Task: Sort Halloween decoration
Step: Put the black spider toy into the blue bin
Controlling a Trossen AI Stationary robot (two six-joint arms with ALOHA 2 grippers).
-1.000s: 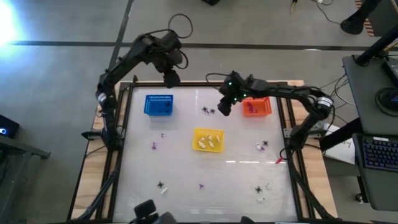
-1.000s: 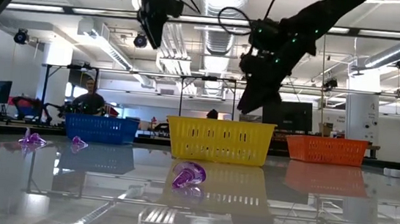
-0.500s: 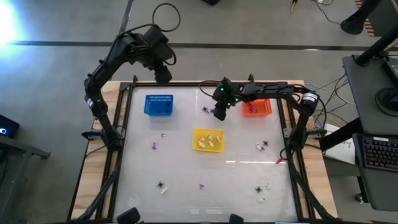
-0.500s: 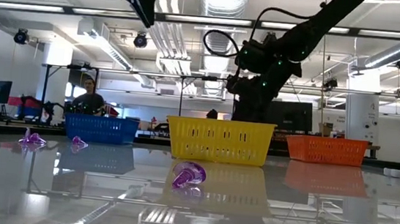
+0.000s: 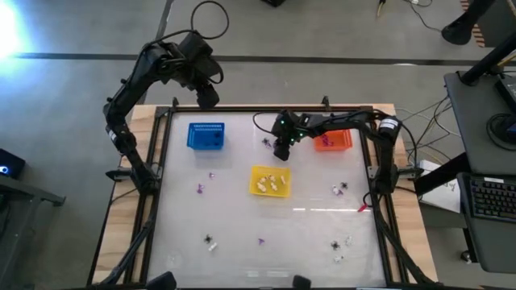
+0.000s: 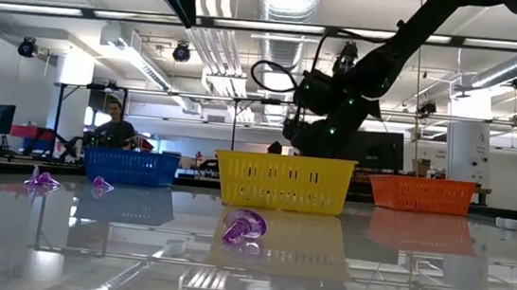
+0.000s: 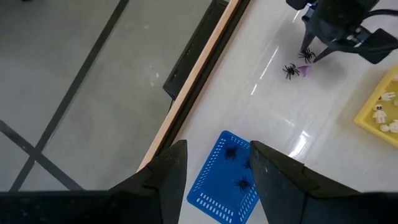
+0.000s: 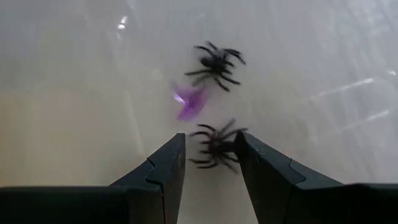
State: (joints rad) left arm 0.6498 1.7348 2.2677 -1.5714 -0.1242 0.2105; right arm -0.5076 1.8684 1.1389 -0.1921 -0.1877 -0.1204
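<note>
In the middle of the high view, the white bench [image 5: 306,234] carries a blue basket [image 5: 205,135], a yellow basket [image 5: 269,180] and an orange basket [image 5: 332,139], with tiny trinkets scattered between them. The left pincer [image 5: 206,97] waits spread above the far edge. The right pincer [image 8: 208,163] hangs spread low over a black spider [image 8: 214,148], beside a purple trinket [image 8: 188,101] and a second spider [image 8: 216,63]. The step looks like picking; next calls for dropping and closing squarely on that spider.
</note>
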